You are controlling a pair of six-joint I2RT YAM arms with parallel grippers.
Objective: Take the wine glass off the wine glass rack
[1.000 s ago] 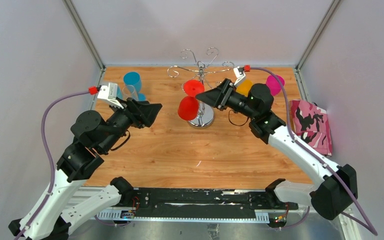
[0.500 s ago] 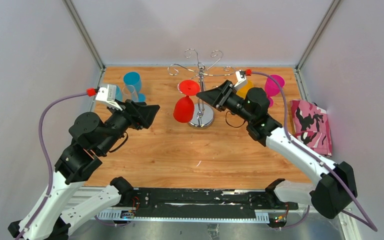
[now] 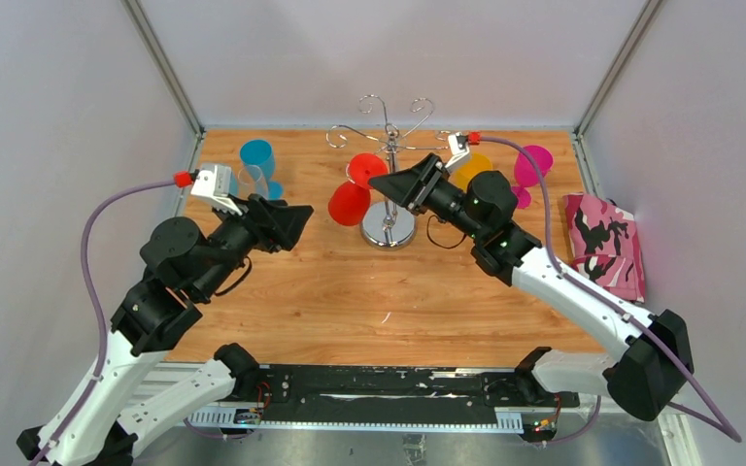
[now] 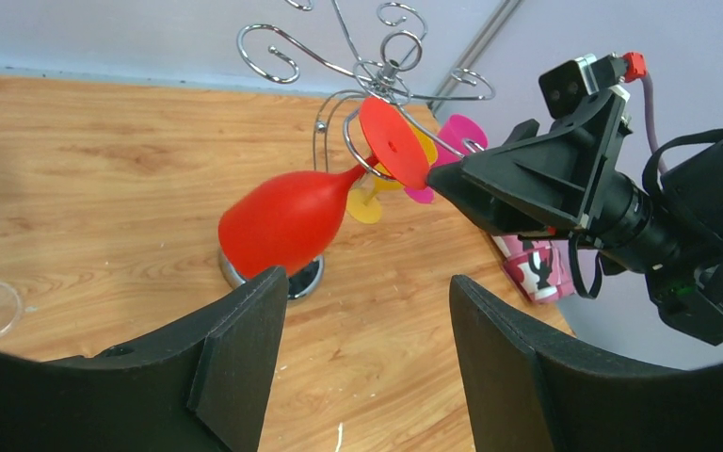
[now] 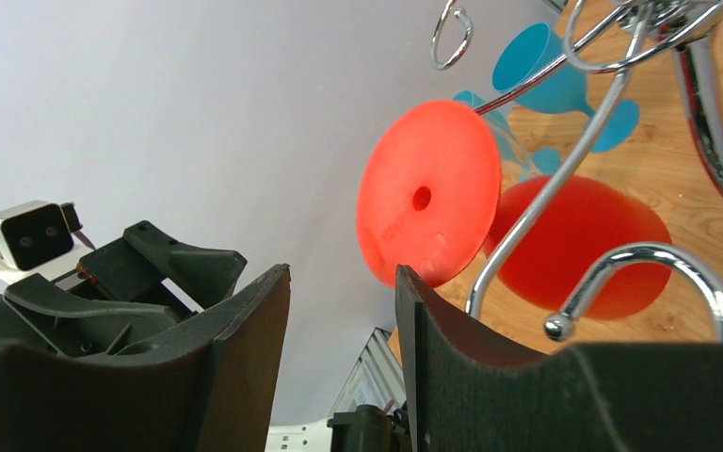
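The red wine glass [image 3: 349, 203] hangs tilted from the chrome wine glass rack [image 3: 391, 231], bowl swung left, with its stem in a curled arm. My right gripper [image 3: 377, 182] is open at the glass's round foot [image 5: 428, 202]. The foot's edge lies just past one fingertip [image 5: 401, 275], and nothing is between the jaws [image 5: 342, 273]. My left gripper [image 3: 291, 218] hovers open and empty left of the rack. In its wrist view [image 4: 367, 280] it faces the red bowl [image 4: 282, 221] and the rack's spirals [image 4: 377, 71].
A blue glass [image 3: 257, 155] and a clear glass [image 3: 251, 181] stand at the back left. An orange glass [image 3: 472, 167] and a magenta glass [image 3: 534, 163] stand at the back right, behind my right arm. A pink camouflage cloth [image 3: 602, 243] lies at the right edge.
My right gripper has moved left up to the glass's foot and its jaws have narrowed a little. The red glass has swung further left. The left arm has barely moved.
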